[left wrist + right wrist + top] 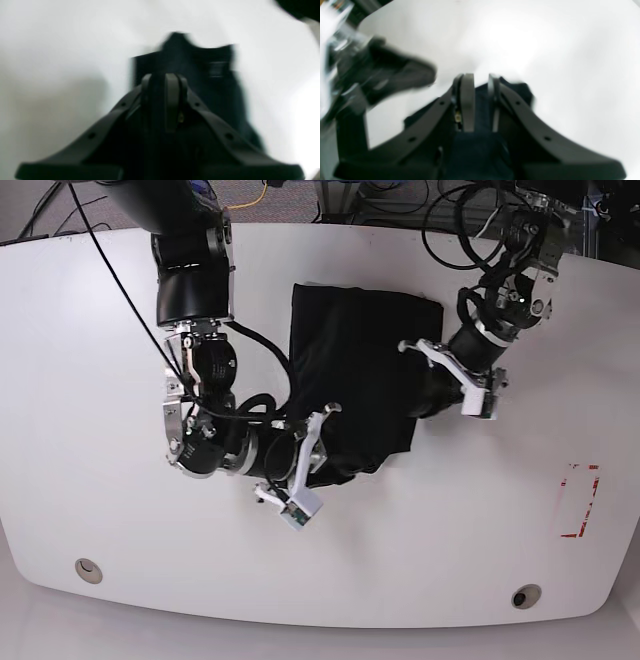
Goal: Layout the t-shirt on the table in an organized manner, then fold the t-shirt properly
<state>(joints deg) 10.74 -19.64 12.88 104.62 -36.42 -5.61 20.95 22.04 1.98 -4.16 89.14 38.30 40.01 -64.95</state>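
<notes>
The black t-shirt [350, 360] lies in a folded, roughly rectangular shape at the middle of the white table [100, 330]. My left gripper [425, 393] is well above the shirt's right edge, shut on nothing. In the left wrist view its fingers [172, 82] are pressed close together, with the t-shirt [207, 65] lying below and beyond them. My right gripper [330, 455] is well above the shirt's lower left corner. In the right wrist view dark t-shirt [520, 90] cloth lies below and beyond its fingers [467, 95], which are slightly apart and empty. Both wrist views are blurred.
A red tape rectangle [578, 500] marks the table's right side. Two metal grommets [88, 568] [525, 595] sit near the front edge. Cables [460, 220] loop behind the left arm at the back. The other arm's dark links [382, 67] show at left in the right wrist view.
</notes>
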